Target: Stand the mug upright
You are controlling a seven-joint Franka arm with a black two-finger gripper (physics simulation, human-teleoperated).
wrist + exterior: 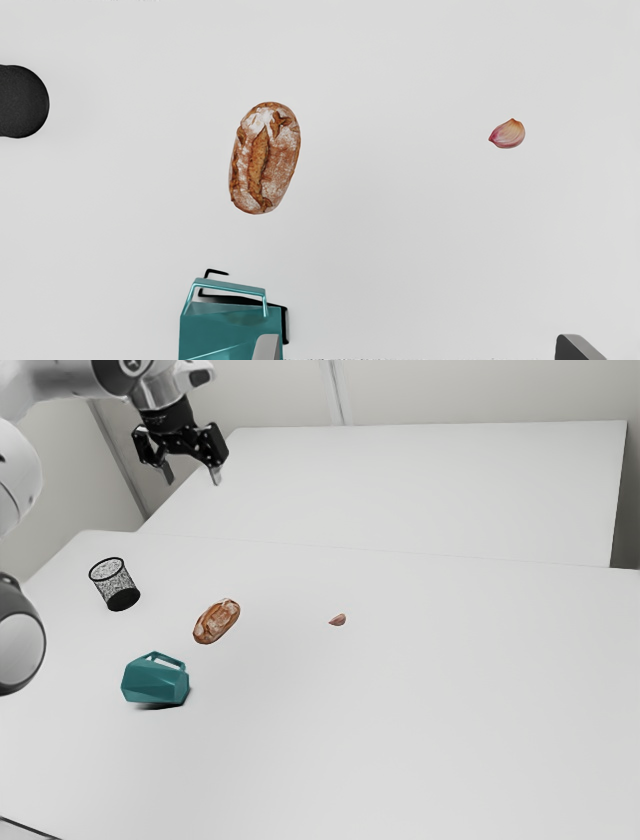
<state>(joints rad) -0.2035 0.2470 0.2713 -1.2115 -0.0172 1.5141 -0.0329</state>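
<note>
We hold our white jointed arm high, coming in from the exterior view's upper left, with the hand bent down at the wrist. Our black two-finger gripper hangs well above the white table, its fingers pointing down. The fingers stand wide apart with nothing between them, and we touch nothing. In the wrist view we look down on the tabletop, and one fingertip overlaps part of the mug from above, while the other is off to the side over bare table.

The teal, faceted mug with an angular handle lies on its side, near and to the exterior view's left, its handle raised on the upper side. It is not upright, and a dark shadow shows beside it.

Beyond the mug, a little to the exterior view's right, we see an oblong brown crusty bread loaf dusted with white. Farther to the right is a small pinkish garlic clove, well apart from the loaf. A round black mesh cup stands upright at the far left, apart from the loaf. Behind the table is another flat white surface.
</note>
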